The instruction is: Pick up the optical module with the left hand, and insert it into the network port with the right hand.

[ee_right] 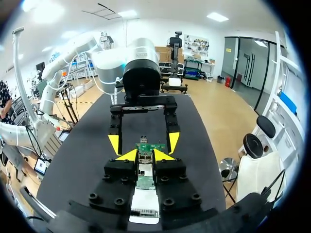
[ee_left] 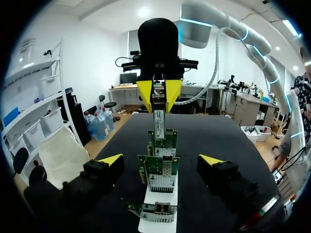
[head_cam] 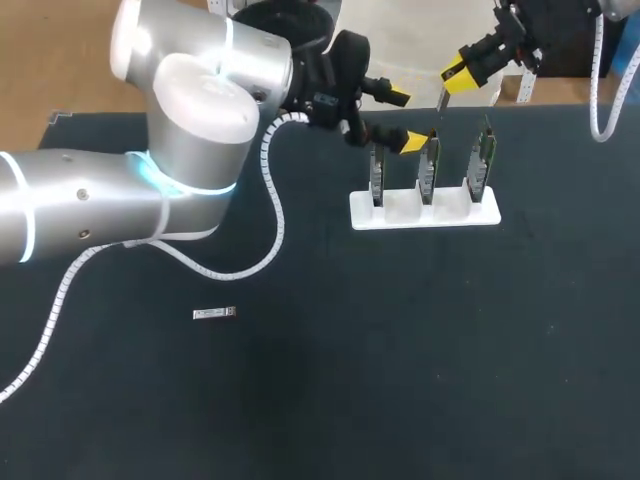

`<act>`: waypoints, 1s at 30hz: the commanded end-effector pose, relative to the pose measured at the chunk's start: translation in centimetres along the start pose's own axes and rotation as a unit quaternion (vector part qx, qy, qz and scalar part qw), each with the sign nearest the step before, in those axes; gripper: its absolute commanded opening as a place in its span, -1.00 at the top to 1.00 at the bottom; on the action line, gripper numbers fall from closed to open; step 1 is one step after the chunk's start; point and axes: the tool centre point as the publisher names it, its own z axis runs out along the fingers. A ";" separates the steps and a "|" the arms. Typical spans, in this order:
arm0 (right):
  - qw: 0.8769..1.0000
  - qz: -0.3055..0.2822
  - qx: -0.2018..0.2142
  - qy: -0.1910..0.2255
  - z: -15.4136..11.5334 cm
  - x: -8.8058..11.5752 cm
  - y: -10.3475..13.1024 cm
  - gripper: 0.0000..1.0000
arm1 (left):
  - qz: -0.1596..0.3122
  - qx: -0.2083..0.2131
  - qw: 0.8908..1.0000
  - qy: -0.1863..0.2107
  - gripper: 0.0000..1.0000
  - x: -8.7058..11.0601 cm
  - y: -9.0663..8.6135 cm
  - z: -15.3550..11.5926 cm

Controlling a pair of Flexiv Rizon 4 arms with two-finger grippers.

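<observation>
Black table [head_cam: 450, 350], head view, read left to right; at 8 o'clock from its centre a small silver piece [head_cam: 214, 313], perhaps a spare module, lies loose, long axis 9-to-3; left gripper [head_cam: 405, 120] hangs toward 12 o'clock, fingers well apart and empty, at the left end of the white stand [head_cam: 400, 218]; three network cards [head_cam: 428, 170] stand upright in it; right gripper [ee_left: 159, 99] is clamped on the optical module [ee_left: 159, 121], long axis vertical, 12-to-6, lower end just above the middle card's top edge. Judgement: the port lies at 6 o'clock from the right gripper, the farther arm; a straight descent is called for.
</observation>
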 end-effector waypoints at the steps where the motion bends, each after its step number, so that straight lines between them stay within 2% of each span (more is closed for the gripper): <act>1: 1.000 0.000 0.000 0.000 0.0 0.0 0.0 1.00 | 0.005 0.004 1.000 0.018 -1.00 0.2 0.4 -0.2; 3: 1.000 -0.001 0.000 0.000 0.1 0.0 0.1 1.00 | 0.009 0.000 0.999 0.032 -1.00 0.5 0.4 -0.3; 8: 1.000 0.000 0.000 0.000 0.1 0.0 0.1 1.00 | -0.002 0.008 0.999 0.032 -1.00 1.2 0.1 -0.3; 20: 1.000 0.003 0.002 -0.001 0.0 0.2 0.3 1.00 | 0.008 0.033 0.999 0.034 -1.00 0.4 -0.1 0.8; 30: 1.000 0.004 0.004 -0.001 -0.1 0.3 0.2 1.00 | -0.001 0.039 0.998 0.054 -1.00 1.2 0.1 0.4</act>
